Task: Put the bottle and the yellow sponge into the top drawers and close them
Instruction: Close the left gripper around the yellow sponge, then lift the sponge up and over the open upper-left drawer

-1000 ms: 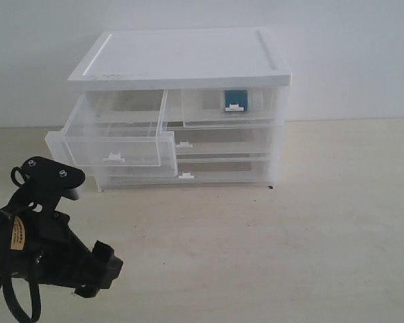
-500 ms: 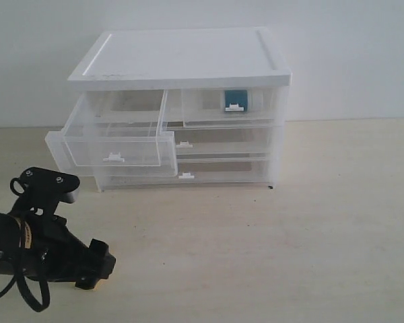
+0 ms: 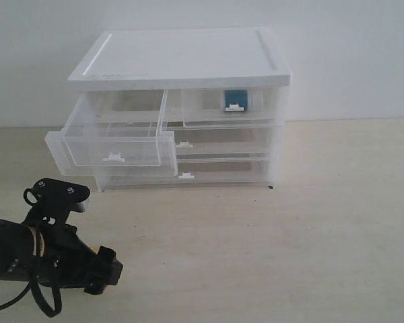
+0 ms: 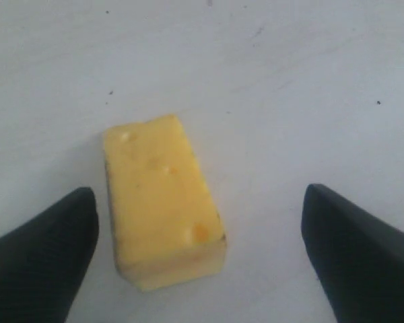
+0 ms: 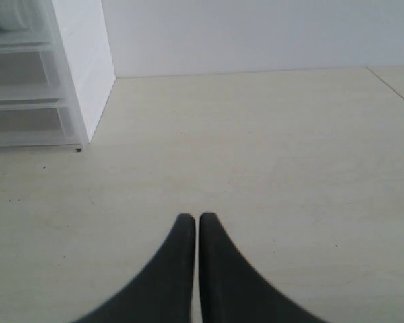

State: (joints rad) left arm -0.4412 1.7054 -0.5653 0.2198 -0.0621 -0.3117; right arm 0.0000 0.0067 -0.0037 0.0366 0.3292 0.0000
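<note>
White cabinet (image 3: pixel 182 57): we see its top-left drawer (image 3: pixel 114 145) standing out. The bottle (image 3: pixel 237 97) is in the shut top-right drawer (image 3: pixel 209 108), its teal label too small to read. Open table (image 3: pixel 310 222) lies before the cabinet.

Left wrist: our left gripper (image 4: pixel 198 190) is spread wide either side of the sponge (image 4: pixel 163 202), clear of both edges.

Right wrist: our right gripper (image 5: pixel 190 217) is pressed together, off the cabinet's corner.

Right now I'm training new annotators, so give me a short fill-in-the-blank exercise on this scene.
The left gripper holds its jaws ___ around the yellow sponge.
The right gripper is ___.
In the exterior view, the bottle sits in the closed top drawer on the ___.
The other top drawer is pulled ___.
Missing: open; shut; right; out.
</note>
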